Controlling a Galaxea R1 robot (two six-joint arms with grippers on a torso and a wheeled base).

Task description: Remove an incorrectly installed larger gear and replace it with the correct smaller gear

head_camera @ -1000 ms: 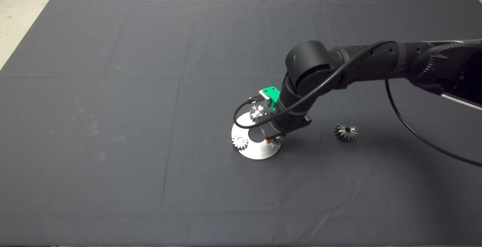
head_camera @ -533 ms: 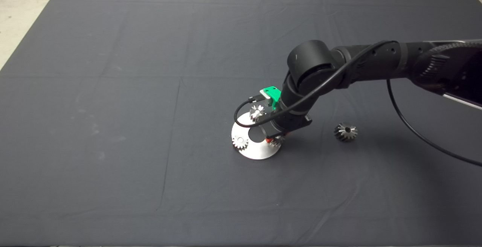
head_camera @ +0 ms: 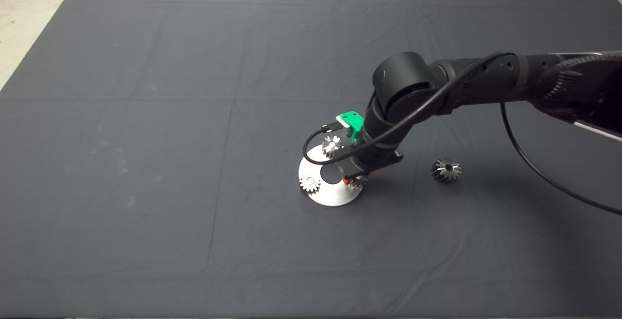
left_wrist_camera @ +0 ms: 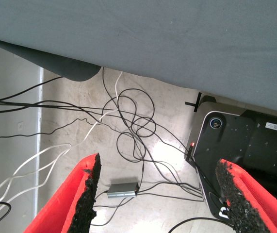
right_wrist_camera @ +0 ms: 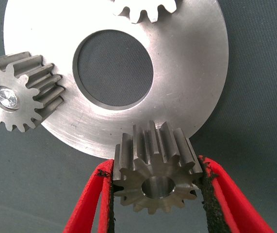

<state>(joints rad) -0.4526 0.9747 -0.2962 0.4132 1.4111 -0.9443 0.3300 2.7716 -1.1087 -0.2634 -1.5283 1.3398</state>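
The right gripper clamps one smaller gear beside two others.

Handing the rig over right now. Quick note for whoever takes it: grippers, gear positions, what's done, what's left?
Right gripper: shut on the smaller gear, at the edge of the round steel plate, nearest the larger gear.
Left gripper: open, parked off the mat over floor cables.
Larger gear: lying on the mat, apart from the plate on its right.
Two other small gears sit on the plate.
Done: larger gear is off.
Left: seat the smaller gear, release, withdraw. Whether it is seated yet cannot be told.
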